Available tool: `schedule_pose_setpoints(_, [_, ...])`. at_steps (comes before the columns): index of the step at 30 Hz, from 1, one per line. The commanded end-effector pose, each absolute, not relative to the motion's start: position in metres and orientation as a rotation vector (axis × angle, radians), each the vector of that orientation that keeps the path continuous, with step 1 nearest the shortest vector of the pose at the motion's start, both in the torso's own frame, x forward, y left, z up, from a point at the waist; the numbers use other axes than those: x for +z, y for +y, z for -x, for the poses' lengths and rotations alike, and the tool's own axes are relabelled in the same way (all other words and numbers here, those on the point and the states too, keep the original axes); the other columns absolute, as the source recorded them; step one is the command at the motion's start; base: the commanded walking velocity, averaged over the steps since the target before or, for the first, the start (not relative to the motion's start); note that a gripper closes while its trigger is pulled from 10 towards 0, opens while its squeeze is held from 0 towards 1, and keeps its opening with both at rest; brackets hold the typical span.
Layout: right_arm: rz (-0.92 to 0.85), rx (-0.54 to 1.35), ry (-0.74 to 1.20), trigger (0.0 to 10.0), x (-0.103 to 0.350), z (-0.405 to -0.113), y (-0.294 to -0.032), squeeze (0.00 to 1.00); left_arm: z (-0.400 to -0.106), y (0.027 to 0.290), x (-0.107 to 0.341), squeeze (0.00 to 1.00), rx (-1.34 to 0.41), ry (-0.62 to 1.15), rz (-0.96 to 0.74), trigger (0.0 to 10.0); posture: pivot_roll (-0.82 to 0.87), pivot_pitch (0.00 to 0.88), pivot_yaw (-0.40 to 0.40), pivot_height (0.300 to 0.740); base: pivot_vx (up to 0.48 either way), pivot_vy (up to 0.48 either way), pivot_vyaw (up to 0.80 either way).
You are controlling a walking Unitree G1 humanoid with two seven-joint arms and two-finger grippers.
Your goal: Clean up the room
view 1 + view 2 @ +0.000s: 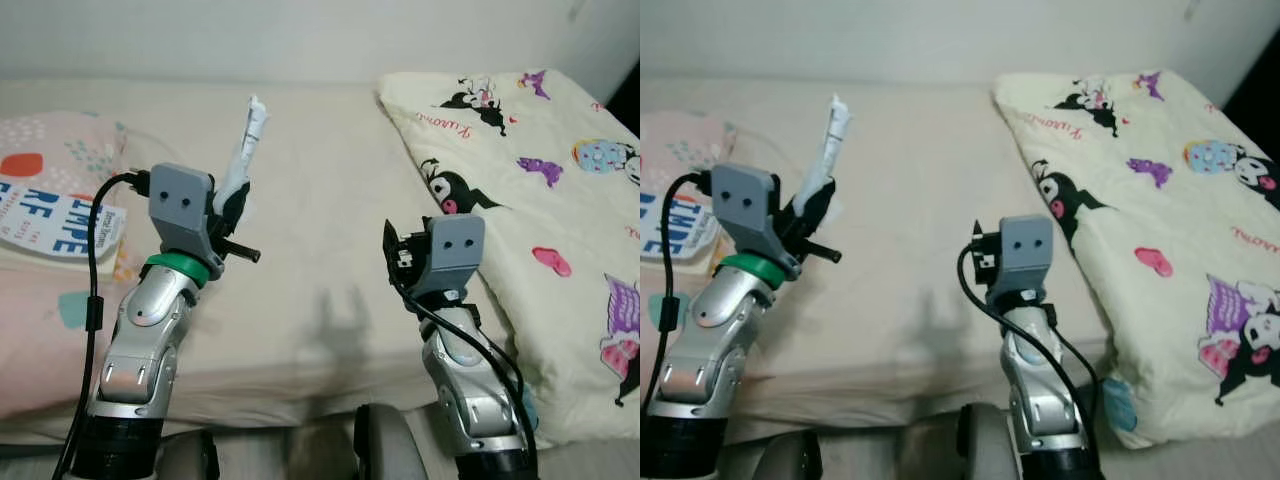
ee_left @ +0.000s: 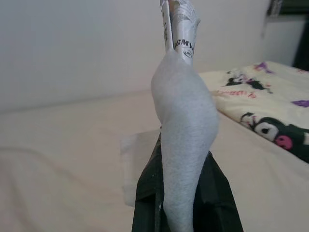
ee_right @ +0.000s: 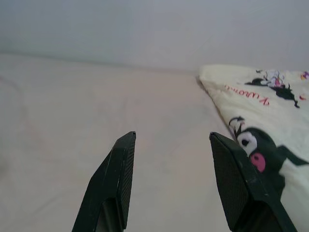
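Gripping a white wrapper (image 1: 245, 145) that stands upright, the left gripper (image 1: 228, 205) is raised above the left side of a beige bed (image 1: 320, 250), fingers clamped on it. The right gripper (image 3: 171, 181), fingers parted and empty, hovers near a cartoon-print blanket (image 1: 540, 200) at right. A book (image 1: 55, 215) lies far left.

Silver jointed arms, grey wrist housings with two dark screws each. Green ring on left wrist (image 1: 180, 268). Black cables looped alongside both forearms.
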State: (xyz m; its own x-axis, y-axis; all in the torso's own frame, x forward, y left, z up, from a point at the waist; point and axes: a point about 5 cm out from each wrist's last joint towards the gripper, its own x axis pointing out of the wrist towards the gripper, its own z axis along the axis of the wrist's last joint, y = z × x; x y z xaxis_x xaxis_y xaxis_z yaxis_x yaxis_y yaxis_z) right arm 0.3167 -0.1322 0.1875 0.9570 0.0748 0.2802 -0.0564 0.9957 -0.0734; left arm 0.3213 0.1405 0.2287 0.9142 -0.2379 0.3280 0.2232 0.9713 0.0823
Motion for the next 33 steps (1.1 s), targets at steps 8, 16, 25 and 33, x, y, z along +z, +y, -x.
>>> schedule_pose_setpoints(8, [0.061,0.044,-0.284,10.0,0.182,-0.317,-0.139,0.0,-0.324,0.136,0.227,0.0,-0.224,-0.306,-0.062,10.0,-0.06,0.018,0.034,0.64,0.0,0.0,0.0])
schedule_pose_setpoints(16, [0.059,0.037,-0.288,10.0,0.183,-0.319,-0.139,0.0,-0.325,0.137,0.226,0.0,-0.217,-0.287,-0.079,10.0,-0.06,0.024,0.037,0.669,0.0,0.0,0.0])
schedule_pose_setpoints(25, [0.055,0.026,-0.285,10.0,0.181,-0.319,-0.14,0.0,-0.326,0.136,0.221,0.0,-0.211,-0.255,-0.085,10.0,-0.06,0.03,0.041,0.707,0.0,0.0,0.0])
schedule_pose_setpoints(33, [0.056,0.008,-0.271,10.0,0.178,-0.32,-0.141,0.0,-0.325,0.134,0.219,0.0,-0.218,-0.254,-0.087,10.0,-0.06,0.034,0.041,0.721,0.0,0.0,0.0])
